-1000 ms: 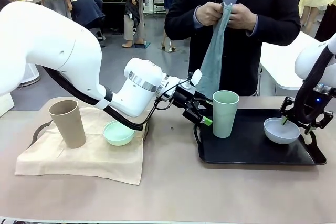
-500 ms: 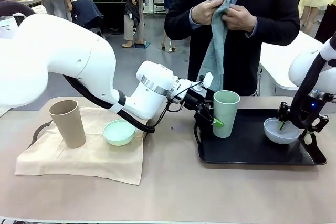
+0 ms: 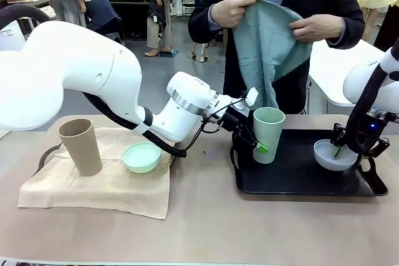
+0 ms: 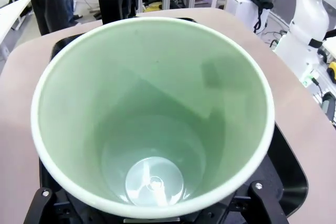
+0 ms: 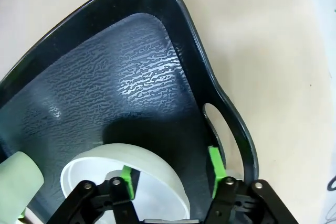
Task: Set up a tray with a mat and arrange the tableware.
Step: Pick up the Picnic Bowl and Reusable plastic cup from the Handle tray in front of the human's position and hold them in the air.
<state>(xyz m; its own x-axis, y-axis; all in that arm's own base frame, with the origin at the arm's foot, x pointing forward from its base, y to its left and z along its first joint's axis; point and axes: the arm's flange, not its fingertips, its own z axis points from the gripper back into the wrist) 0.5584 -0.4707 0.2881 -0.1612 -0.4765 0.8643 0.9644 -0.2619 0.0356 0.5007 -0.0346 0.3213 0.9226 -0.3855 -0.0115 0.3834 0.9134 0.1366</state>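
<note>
The black tray lay on the table. On its left end stood the green cup, clamped by the left gripper. At its right end, the right gripper was closing on the white bowl's rim. Left of the tray, the tan cup and mint bowl sat on a beige cloth. Behind the tray, a person spread a teal mat.

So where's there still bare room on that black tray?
Its middle, between the green cup and the white bowl, and the front strip of the tray. Both ends are crowded by the left gripper and right gripper.
</note>
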